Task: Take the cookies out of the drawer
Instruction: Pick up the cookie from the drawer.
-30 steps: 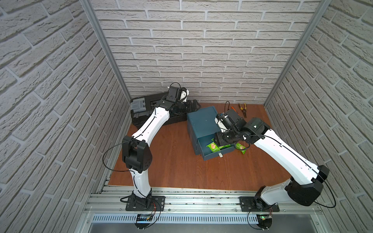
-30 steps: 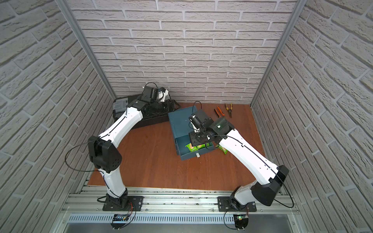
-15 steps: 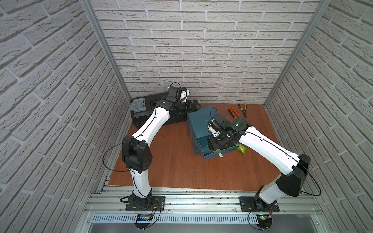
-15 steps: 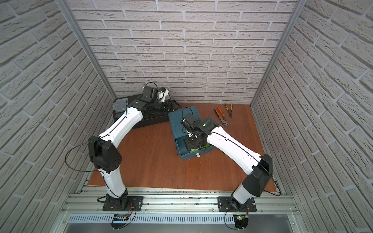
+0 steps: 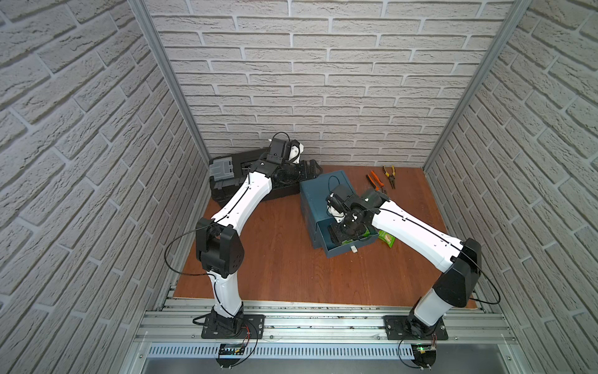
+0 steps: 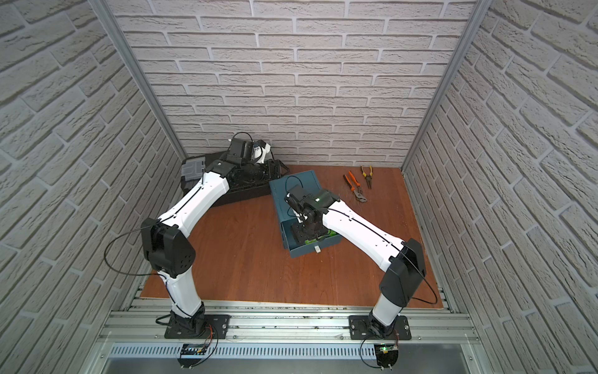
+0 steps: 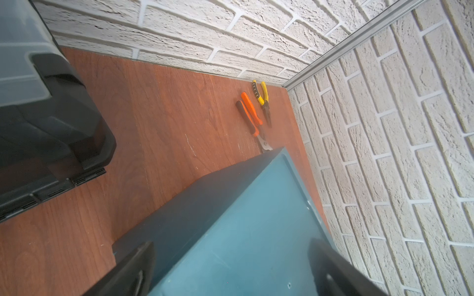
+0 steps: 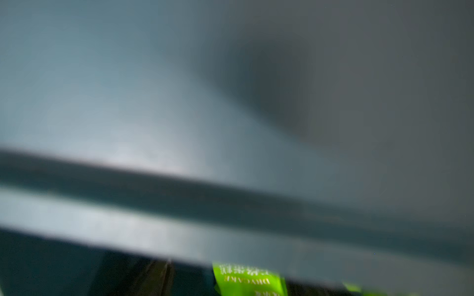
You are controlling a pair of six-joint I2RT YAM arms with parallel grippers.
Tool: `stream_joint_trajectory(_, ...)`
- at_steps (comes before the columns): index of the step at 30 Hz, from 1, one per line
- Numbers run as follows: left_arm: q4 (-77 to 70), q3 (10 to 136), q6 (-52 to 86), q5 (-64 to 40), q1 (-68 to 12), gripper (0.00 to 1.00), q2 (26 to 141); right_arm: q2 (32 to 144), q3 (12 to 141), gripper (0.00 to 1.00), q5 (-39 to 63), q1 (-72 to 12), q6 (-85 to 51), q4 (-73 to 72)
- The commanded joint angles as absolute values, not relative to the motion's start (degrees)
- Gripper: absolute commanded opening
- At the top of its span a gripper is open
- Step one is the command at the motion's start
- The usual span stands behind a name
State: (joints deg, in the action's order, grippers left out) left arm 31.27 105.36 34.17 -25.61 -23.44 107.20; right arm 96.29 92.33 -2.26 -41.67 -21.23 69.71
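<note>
Both top views were bright, evenly lit and sharp, with wall lines bowed toward the edges and only soft shadows on the table [image 5: 284, 259]. The left wrist view was crisp. The right wrist view was badly smeared, and a green cookie packet [image 8: 247, 280] was barely legible.

Left arm [image 5: 241, 204] and right arm [image 5: 417, 233] share glossy white shells, black joint housings, thin black cables [image 5: 165, 259] looping outside, and black base plates [image 5: 255, 327]. The left gripper [image 7: 230, 246] has black fingers [image 7: 133, 269].
</note>
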Motion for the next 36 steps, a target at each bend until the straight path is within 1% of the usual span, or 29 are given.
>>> stream_joint_trajectory(1,29.09,106.11,34.01,-27.33,-24.19,0.98,107.85,97.17,92.12,0.69,-3.14,-42.39,-20.48,68.32)
stream_joint_trajectory(4,29.10,106.58,34.18,-27.59,-24.13,0.99,108.22,97.97,92.59,0.66,-3.73,-42.51,-20.92,67.68)
stream_joint_trajectory(8,29.27,107.05,34.18,-27.44,-24.09,0.99,108.41,98.76,92.98,0.58,-4.80,-42.51,-21.15,67.30)
stream_joint_trajectory(11,29.36,107.08,33.97,-27.42,-24.08,0.98,108.20,98.67,92.84,0.51,-5.39,-42.51,-21.14,66.97)
stream_joint_trajectory(17,29.53,107.21,33.93,-27.16,-24.15,0.99,108.01,96.46,92.84,0.42,-6.22,-42.56,-21.15,67.06)
stream_joint_trajectory(29,29.79,108.54,33.68,-26.96,-23.64,0.99,108.64,90.52,93.29,0.39,-5.74,-42.59,-18.60,70.12)
stream_joint_trajectory(36,29.97,109.61,33.72,-26.89,-23.55,0.99,109.17,88.98,93.81,0.38,-5.27,-42.55,-17.03,71.37)
